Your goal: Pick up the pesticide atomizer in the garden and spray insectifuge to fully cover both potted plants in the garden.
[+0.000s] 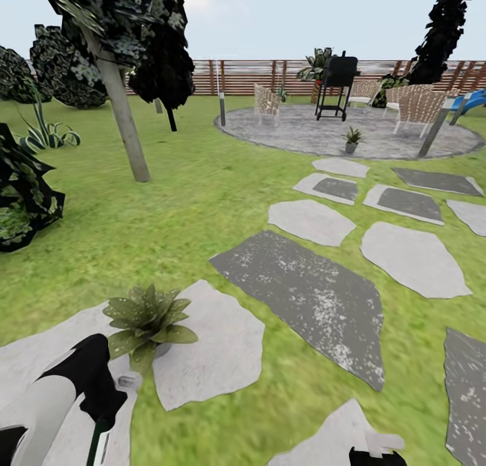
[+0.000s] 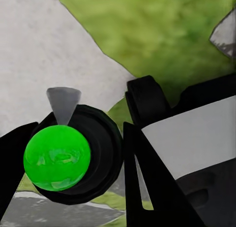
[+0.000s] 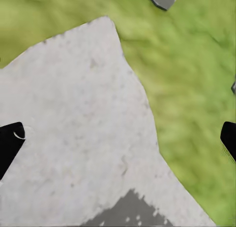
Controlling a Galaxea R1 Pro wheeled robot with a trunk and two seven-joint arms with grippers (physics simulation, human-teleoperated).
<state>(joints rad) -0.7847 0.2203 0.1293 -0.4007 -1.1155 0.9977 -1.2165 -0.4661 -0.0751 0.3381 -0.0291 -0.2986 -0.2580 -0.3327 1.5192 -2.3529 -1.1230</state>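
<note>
My left gripper is shut on the pesticide atomizer, seen end-on as a dark round body with a bright green spot and a grey cone nozzle. In the head view its grey nozzle sits just below the near potted plant, a leafy rosette in a grey pot on a pale stepping stone. The second potted plant stands far off on the round paved patch. My right gripper hangs open over another pale stone, its black fingertips wide apart.
Grey stepping stones lead across the lawn to the paved patch, where a black grill and wicker chairs stand. A tree trunk rises at the left, a dark bush sits at the left edge, and a slatted fence closes the back.
</note>
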